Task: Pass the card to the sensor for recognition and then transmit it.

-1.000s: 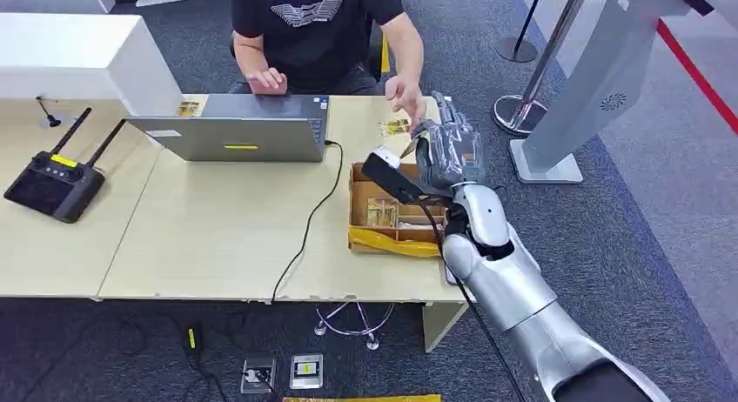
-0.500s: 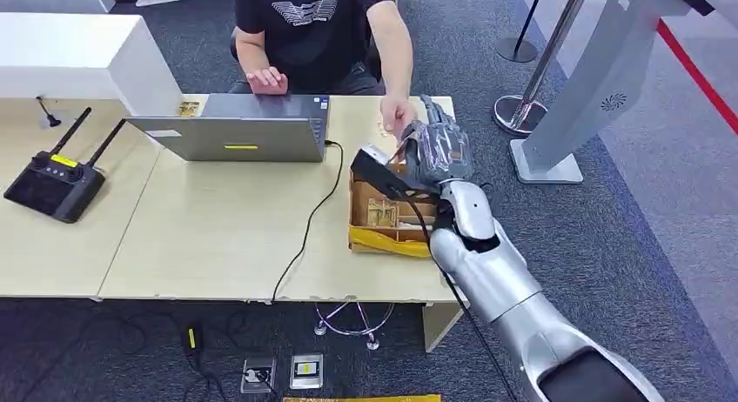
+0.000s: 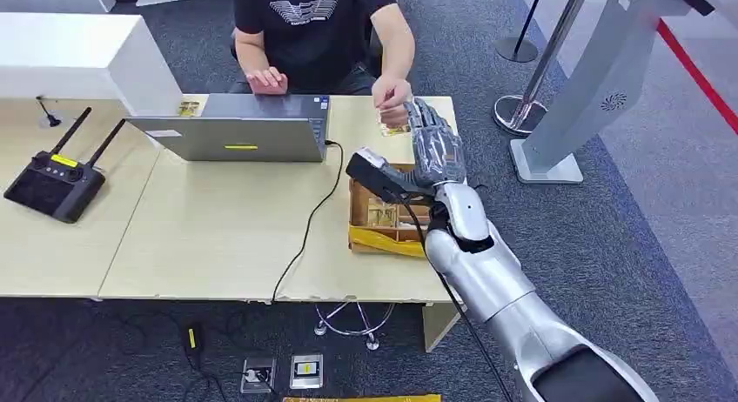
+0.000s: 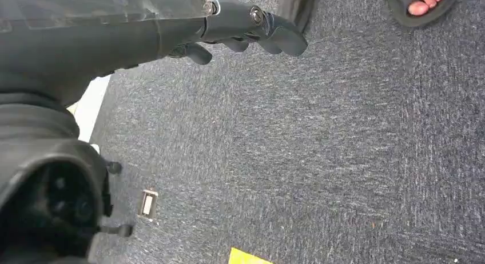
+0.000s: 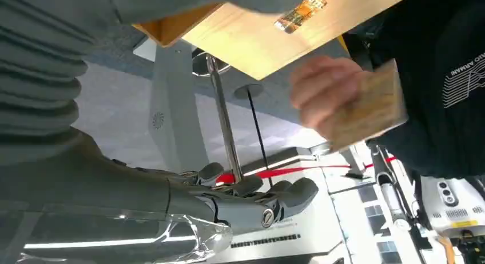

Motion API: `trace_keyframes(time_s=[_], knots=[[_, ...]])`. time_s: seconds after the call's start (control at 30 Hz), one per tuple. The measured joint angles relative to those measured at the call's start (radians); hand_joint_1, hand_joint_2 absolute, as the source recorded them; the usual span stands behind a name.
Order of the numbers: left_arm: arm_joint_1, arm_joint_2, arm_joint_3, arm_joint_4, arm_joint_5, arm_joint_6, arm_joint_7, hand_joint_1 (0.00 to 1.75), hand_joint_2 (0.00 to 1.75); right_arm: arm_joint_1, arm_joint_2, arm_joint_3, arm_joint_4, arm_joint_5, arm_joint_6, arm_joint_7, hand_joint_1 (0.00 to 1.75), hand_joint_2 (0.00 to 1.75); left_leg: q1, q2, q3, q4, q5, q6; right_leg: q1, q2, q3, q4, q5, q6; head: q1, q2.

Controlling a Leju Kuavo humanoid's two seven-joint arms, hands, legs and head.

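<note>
The left hand [image 4: 246,32] hangs over carpet, fingers extended, holding nothing. On the worktop [image 3: 218,228], a laptop [image 3: 228,137] stands left of a cardboard box [image 3: 387,219]. The right hand [image 3: 435,150], fingers spread and empty, reaches above the box. The card [image 5: 366,107] is pinched in a person's hand [image 5: 323,92]; its print is blurred. The shirt [image 5: 452,81] reads "ARMANI", partly cut off.
</note>
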Motion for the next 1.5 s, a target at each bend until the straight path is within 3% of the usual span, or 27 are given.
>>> trace_keyframes(time_s=[0.47, 0.53, 0.7, 0.87, 1.07, 1.27, 1.4, 1.5], knots=[[0.000, 0.000, -0.002, 0.000, 0.005, 0.000, 0.000, 0.00, 0.00, -0.021, -0.006, 0.000, 0.013, 0.037, -0.040, 0.003, 0.00, 0.00, 0.000, 0.000, 0.000, 0.000, 0.000, 0.000, 0.000, 0.000, -0.001, 0.000, 0.000, 0.000, 0.000, 0.000], [0.000, 0.000, -0.006, 0.001, 0.005, 0.000, 0.000, 0.00, 0.00, -0.046, -0.046, -0.004, 0.017, 0.075, -0.047, 0.011, 0.00, 0.00, -0.001, 0.000, 0.000, 0.001, 0.000, 0.000, 0.000, 0.000, -0.002, 0.000, 0.000, 0.000, -0.001, 0.000], [0.009, 0.002, -0.009, 0.003, 0.004, -0.002, 0.003, 0.00, 0.00, -0.136, -0.214, -0.048, 0.069, 0.177, -0.074, -0.023, 0.00, 0.00, -0.001, -0.003, -0.002, 0.003, 0.000, 0.000, -0.001, -0.002, 0.000, -0.001, 0.001, 0.001, 0.001, 0.000], [0.008, 0.003, -0.014, 0.003, 0.005, -0.001, 0.003, 0.00, 0.00, -0.172, -0.315, -0.081, 0.131, 0.206, -0.078, -0.018, 0.00, 0.00, -0.002, 0.000, -0.002, 0.003, -0.001, 0.001, -0.002, -0.001, -0.002, -0.001, 0.002, 0.002, 0.000, 0.000], [0.009, 0.000, -0.014, 0.003, 0.006, 0.000, 0.003, 0.00, 0.00, -0.185, -0.404, -0.093, 0.234, 0.274, 0.002, 0.019, 0.00, 0.00, -0.001, -0.002, -0.003, 0.003, -0.001, 0.001, -0.001, -0.002, -0.003, -0.001, 0.001, 0.001, 0.000, 0.000], [0.007, -0.007, -0.014, 0.003, 0.040, 0.011, 0.019, 0.00, 0.00, -0.114, -0.467, -0.125, 0.323, 0.166, 0.043, 0.037, 0.00, 0.00, -0.001, -0.002, -0.004, 0.003, -0.001, 0.001, -0.001, -0.002, -0.002, -0.001, 0.001, 0.001, 0.000, 0.000], [0.008, -0.008, -0.014, 0.003, 0.055, 0.019, 0.039, 0.00, 0.00, -0.048, -0.492, -0.162, 0.362, 0.141, 0.004, 0.037, 0.00, 0.00, -0.001, 0.000, -0.005, 0.003, -0.001, 0.001, -0.001, -0.001, -0.005, -0.001, 0.001, 0.001, 0.000, 0.000], [0.005, -0.011, -0.014, 0.003, 0.064, 0.009, 0.064, 0.00, 0.00, 0.018, -0.519, -0.174, 0.395, 0.184, -0.096, 0.034, 0.00, 0.00, 0.000, -0.002, -0.005, 0.003, -0.001, 0.002, 0.000, -0.003, -0.003, -0.002, 0.001, 0.001, 0.001, 0.000]])
